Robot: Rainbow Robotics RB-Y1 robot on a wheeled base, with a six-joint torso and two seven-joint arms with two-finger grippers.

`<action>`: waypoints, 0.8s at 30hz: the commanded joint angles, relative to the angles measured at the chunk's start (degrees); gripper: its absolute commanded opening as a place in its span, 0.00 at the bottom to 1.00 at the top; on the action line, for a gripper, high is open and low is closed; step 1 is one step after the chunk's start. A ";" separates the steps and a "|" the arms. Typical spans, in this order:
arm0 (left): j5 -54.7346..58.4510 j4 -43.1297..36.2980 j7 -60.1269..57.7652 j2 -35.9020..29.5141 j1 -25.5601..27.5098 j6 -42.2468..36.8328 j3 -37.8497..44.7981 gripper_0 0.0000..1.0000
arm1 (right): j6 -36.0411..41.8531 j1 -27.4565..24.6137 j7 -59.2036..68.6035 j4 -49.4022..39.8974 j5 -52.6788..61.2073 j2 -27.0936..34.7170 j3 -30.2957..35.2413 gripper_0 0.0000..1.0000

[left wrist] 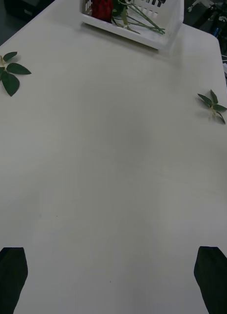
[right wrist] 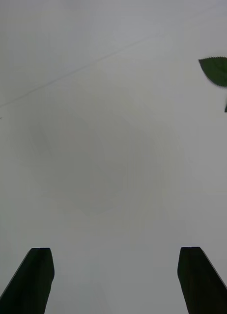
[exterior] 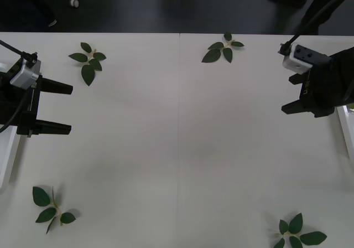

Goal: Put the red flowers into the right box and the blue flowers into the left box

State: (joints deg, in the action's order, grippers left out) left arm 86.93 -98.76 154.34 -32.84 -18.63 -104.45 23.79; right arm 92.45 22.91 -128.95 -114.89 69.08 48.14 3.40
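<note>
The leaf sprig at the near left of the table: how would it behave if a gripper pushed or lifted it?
The leaf sprig is thin and lies flat, so it is probably very light and would slide when pushed. Its spread leaves on a slim stem look floppy and hard to pinch.

The surface (exterior: 177, 148) is plain white. 4 leaf sprigs (exterior: 88, 60) on it are dark green. The right box (left wrist: 165, 27) is white with slotted walls; the red flowers (left wrist: 101, 9) in it are deep red on green stems. Both end effectors' fingers (exterior: 52, 87) are black.
</note>
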 commanded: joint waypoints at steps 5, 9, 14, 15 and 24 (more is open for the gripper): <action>0.35 -1.44 0.66 -0.73 -1.05 0.03 0.47 1.00 | 0.19 0.47 -16.25 -4.29 4.22 -4.73 1.44 0.74; 0.35 -1.44 0.66 -0.73 -1.05 0.03 0.47 1.00 | 1.59 0.47 -19.94 -5.87 3.87 -9.03 1.44 0.74; 0.35 -1.44 0.66 -0.73 -1.05 0.03 0.47 1.00 | 3.26 0.38 -24.07 -6.23 3.52 -12.55 1.35 0.74; 0.35 -1.44 0.66 -0.73 -1.05 0.03 0.47 1.00 | 3.62 0.38 -24.77 -6.23 3.61 -12.99 1.35 0.74; 0.35 -1.44 0.66 -0.73 -1.05 0.03 0.47 1.00 | 5.64 0.38 -25.65 -6.31 4.57 -13.43 1.09 0.74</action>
State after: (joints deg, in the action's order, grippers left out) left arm 86.93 -98.76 154.34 -32.84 -18.63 -104.45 23.79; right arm 98.04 22.91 -153.10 -119.35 72.85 34.19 3.65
